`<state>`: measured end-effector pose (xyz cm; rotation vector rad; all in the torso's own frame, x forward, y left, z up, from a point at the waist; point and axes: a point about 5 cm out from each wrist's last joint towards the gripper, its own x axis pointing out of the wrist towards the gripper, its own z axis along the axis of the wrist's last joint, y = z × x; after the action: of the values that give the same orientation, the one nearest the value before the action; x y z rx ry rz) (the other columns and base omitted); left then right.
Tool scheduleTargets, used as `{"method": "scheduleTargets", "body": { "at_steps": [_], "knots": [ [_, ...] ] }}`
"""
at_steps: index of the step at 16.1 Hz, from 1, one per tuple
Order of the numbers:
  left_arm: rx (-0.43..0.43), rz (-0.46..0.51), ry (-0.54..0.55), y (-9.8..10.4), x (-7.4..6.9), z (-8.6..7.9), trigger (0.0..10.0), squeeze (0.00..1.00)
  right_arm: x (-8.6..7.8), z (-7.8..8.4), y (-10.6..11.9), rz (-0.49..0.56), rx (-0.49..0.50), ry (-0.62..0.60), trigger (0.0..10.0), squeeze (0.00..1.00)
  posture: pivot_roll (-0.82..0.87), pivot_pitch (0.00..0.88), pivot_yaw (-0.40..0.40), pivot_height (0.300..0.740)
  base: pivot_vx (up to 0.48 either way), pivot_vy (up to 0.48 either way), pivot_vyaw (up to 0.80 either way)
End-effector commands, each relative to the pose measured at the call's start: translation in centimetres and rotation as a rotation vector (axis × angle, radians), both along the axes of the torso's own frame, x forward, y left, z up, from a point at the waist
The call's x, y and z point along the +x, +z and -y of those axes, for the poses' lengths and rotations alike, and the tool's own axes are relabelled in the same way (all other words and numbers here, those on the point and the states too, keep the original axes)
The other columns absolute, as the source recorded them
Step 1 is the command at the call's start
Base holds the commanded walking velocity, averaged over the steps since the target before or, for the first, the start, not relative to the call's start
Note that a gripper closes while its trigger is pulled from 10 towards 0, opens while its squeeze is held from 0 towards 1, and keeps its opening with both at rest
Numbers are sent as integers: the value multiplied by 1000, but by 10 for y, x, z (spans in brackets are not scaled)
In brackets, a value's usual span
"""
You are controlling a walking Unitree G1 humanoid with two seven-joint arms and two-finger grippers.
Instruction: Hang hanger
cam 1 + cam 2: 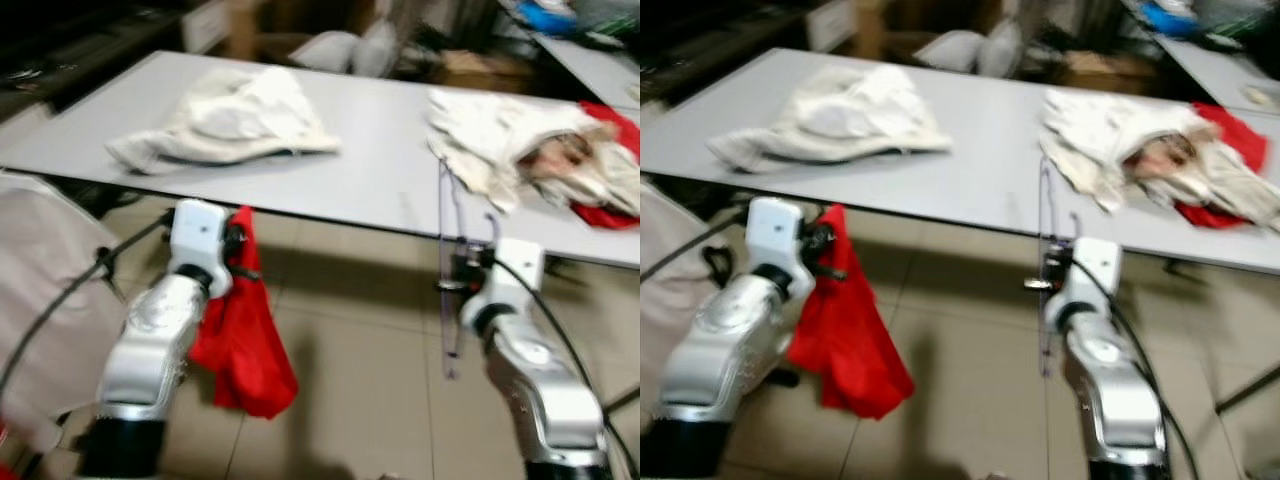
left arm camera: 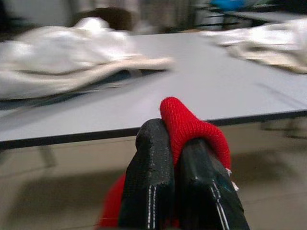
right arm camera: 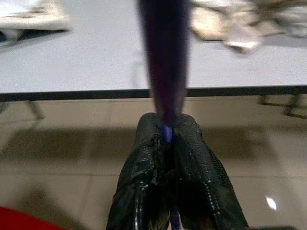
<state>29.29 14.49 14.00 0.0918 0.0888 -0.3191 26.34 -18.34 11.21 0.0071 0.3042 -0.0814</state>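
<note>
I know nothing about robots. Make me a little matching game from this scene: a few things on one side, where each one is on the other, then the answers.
Things:
1. red cloth
2. purple hanger
3. cream garment
4. mixed pile of clothes

Places:
A. on the table, toward the robot's right
B. pinched in the left pincer
C. on the table, toward the robot's left
D. pinched in the right pincer

Pairs: 1-B, 2-D, 3-C, 4-A
</note>
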Motion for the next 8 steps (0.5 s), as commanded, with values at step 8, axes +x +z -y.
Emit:
{"method": "scheduleTargets", "body": {
  "at_steps": [8],
  "knots": [
    [-15, 45, 33, 11, 2, -4, 10000, 0, 3, -11, 5, 39, 24, 105, 10000, 0, 78, 0, -29, 740, 0, 191, -490]
  ]
}}
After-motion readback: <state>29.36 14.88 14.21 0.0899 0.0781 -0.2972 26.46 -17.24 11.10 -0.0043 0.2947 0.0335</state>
